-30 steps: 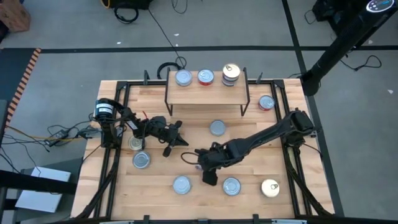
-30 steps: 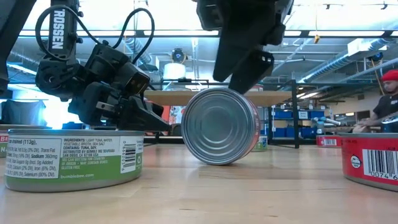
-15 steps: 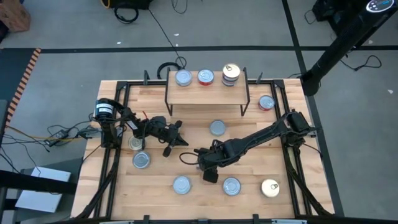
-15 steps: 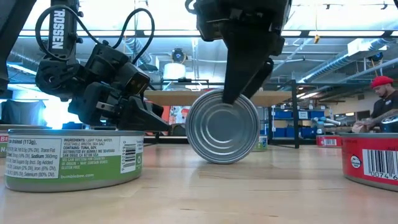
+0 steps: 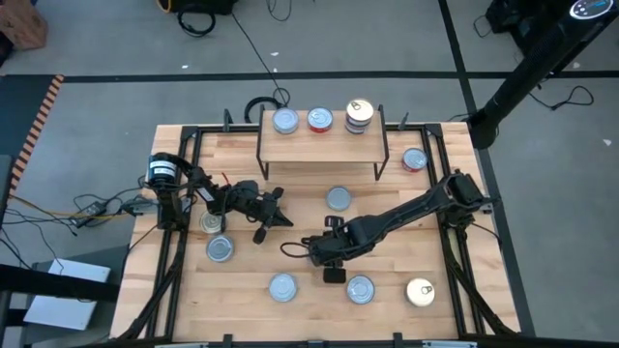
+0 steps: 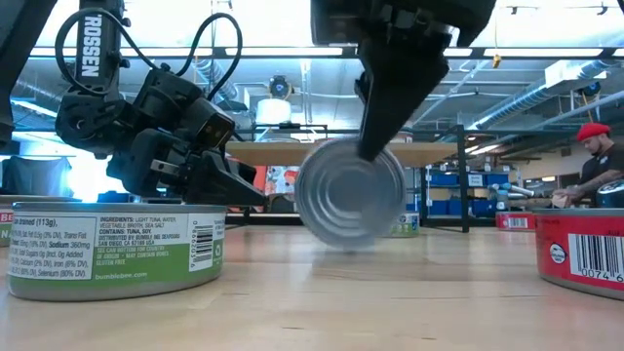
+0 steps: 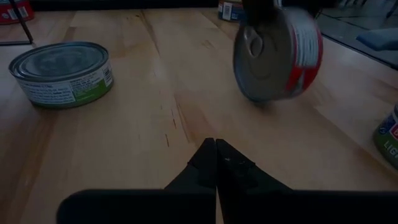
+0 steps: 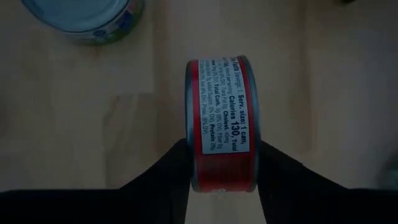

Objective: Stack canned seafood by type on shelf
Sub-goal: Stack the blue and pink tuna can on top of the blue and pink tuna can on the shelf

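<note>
My right fingers (image 8: pixel 222 163) are clamping a red-labelled tin (image 8: pixel 221 121) that is standing on its edge near the middle of the table (image 5: pixel 290 179), just in front of the shelf (image 5: pixel 319 141). One finger is pressing each flat face of the tin, and its printed rim is turning up toward my wrist. From table height the tin (image 6: pixel 350 195) is showing its plain silver face, blurred, with my right arm coming down on it from above; whether it is touching the wood or hanging just clear of it I cannot tell.

My left fingers (image 7: pixel 216 163) are resting pressed together with nothing between them, low over the table to the left of the upright tin and pointing toward it.

On the shelf, three stacks are sitting in a row: a silver-topped tin (image 5: pixel 285 121), a silver-topped tin (image 5: pixel 320 120) with a red label and a taller pile with a gold top (image 5: pixel 359 113). Just off the shelf's right end another red tin (image 5: pixel 414 159) is lying flat. A silver tin (image 5: pixel 338 199) is lying between the shelf and the upright tin. A green-labelled tin (image 5: pixel 211 223) and a silver one (image 5: pixel 221 248) are lying beside my left arm, and three more tins (image 5: pixel 360 288) are lining the table's near edge, farthest from the shelf, the rightmost gold-topped.

A person in a red cap (image 6: pixel 595 132) is sitting in the room beyond the table.
</note>
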Controlling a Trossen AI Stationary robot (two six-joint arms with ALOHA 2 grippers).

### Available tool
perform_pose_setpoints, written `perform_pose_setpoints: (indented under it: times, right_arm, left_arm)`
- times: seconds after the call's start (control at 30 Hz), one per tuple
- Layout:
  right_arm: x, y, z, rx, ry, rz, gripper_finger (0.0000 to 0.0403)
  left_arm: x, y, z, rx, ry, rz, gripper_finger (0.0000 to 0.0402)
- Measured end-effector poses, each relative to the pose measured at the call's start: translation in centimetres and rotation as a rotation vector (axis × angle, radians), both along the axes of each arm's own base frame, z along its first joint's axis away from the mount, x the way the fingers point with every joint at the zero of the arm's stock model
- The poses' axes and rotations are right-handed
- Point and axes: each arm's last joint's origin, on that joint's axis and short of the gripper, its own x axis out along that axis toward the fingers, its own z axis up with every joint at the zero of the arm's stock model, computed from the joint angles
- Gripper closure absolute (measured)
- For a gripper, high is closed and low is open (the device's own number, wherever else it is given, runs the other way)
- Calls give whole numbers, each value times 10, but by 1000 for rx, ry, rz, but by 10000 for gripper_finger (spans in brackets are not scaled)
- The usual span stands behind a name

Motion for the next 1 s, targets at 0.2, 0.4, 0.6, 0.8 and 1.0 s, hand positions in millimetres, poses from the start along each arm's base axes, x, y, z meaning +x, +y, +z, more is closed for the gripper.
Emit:
perform_pose_setpoints:
  times: [0.2, 0.4, 0.6, 0.8, 1.0]
  right_arm:
    - [1, -8, 38, -290, -20, 42, 253]
    - [4, -41, 65, -841, 6, 50, 254]
    - [12, -112, 71, -1131, 208, 17, 254]
    - [16, -193, 75, -1128, 309, -67, 254]
    - [22, -244, 85, -1133, 255, -80, 254]
  left_arm:
    - [0, 0, 0, 0, 0, 0, 401]
    - [0, 0, 0, 0, 0, 0, 401]
    - [0, 0, -1, -1, 8, 0, 401]
    - [0, 0, -1, -2, 9, 0, 401]
    - [0, 0, -1, 1, 7, -1, 401]
